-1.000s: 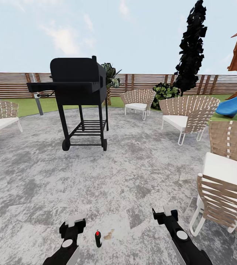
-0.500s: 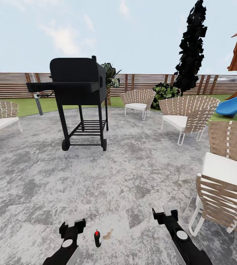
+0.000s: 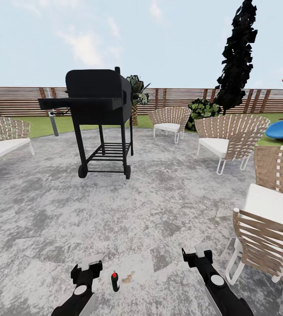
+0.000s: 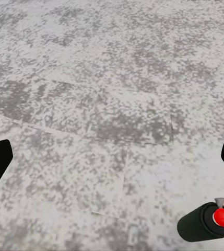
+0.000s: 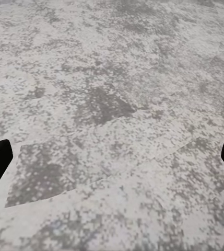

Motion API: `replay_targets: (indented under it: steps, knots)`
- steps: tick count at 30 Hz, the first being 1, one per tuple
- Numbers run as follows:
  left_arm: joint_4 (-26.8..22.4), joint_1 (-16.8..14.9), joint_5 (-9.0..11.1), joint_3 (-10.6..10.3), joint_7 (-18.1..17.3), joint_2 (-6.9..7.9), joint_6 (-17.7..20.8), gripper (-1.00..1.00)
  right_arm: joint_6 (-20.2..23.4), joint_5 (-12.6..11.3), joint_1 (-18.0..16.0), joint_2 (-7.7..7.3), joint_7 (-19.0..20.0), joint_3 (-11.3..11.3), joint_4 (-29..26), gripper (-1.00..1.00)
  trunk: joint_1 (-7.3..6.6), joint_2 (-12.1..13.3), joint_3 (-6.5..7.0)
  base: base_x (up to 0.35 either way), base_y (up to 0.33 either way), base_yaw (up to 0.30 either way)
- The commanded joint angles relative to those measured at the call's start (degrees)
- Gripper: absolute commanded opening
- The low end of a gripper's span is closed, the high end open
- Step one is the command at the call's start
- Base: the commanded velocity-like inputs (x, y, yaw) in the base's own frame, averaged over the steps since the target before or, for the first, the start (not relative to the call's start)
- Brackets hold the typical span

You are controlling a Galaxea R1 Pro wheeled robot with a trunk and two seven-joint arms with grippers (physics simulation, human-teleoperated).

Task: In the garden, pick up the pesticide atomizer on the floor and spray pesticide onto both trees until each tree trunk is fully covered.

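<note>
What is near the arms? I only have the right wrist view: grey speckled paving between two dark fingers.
Observer: In the head view, a small dark cylindrical atomizer with a red cap sits on the grey speckled paving between the two arms, nearer the left arm's fingers.
Operator: Are those fingers gripping it?
Observer: No. In the left wrist view they stand wide apart, and the atomizer is off to one side, clear of both.
Operator: Anything ahead?
Observer: A black wheeled barbecue grill stands further out on the paving.
</note>
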Motion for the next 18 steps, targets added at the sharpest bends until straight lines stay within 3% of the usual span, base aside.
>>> replay_targets:
  steps: [1,7,13,15,18]
  knots:
    - [0.0,0.0,0.0,0.0,0.0,-0.02,0.0,1.00,0.0,0.0,0.0,0.00,0.0,0.0,0.0,1.00,0.00,0.0,0.00,-0.001,-0.015,0.006]
    - [0.0,0.0,0.0,0.0,0.1,-0.05,0.1,1.00,0.0,0.0,0.0,0.00,0.0,0.0,0.0,1.00,0.00,0.0,0.00,0.000,-0.198,0.127]
    - [0.0,0.1,0.0,-0.3,-1.1,-0.05,-0.1,1.00,0.0,0.0,0.0,0.00,0.0,0.0,0.0,1.00,0.00,0.0,0.00,0.000,-0.017,0.016]
    - [0.0,0.1,-0.8,-1.3,-5.1,0.06,0.2,1.00,0.0,0.0,0.0,0.00,0.0,0.0,0.0,1.00,0.00,0.0,0.00,0.000,0.000,0.000]
    - [0.0,0.1,-1.7,-2.2,-8.3,0.05,0.5,1.00,0.0,0.0,0.0,0.00,0.0,0.0,0.0,1.00,0.00,0.0,0.00,0.000,0.000,0.000]
